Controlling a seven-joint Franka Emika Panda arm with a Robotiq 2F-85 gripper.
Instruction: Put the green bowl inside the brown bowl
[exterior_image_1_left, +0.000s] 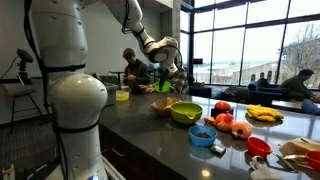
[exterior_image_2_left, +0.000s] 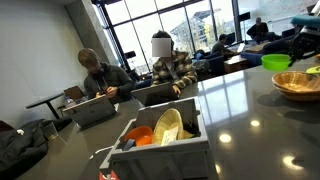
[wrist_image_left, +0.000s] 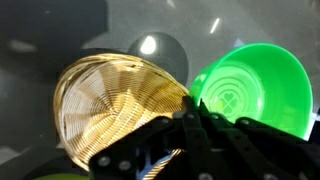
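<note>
In the wrist view, the gripper clamps the green bowl at right, beside the brown bowl at centre-left.

Counter bare before brown bowl; large lime bowl crowds one side; blue bowl, apples farther along.

Pincer dark, blurred, hides lower rims of green bowl, brown bowl.

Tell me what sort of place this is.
Likely a café or campus lounge: people working on laptops, tall windows, and a long dark counter with fruit.
</note>
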